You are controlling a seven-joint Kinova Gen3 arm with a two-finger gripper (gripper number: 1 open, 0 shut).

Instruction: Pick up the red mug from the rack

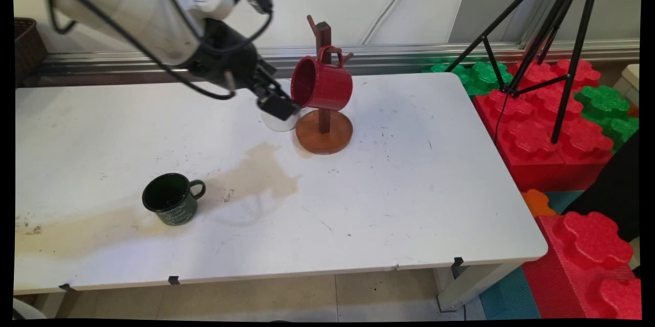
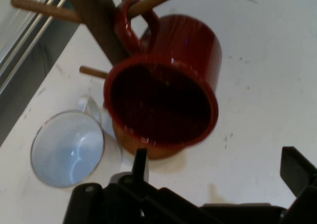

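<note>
We see the black two-finger gripper [image 2: 218, 177], fingers apart and empty, before the glossy red enamel mug [image 1: 323, 84] hanging on the brown wooden mug tree [image 1: 323, 130]; a white mug [image 2: 69, 147] stands at the tree's nine o'clock.

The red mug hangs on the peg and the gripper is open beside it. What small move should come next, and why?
Probably back the gripper away: its fingers are open, clear of the red mug, which hangs by its handle on the wooden mug tree.
</note>
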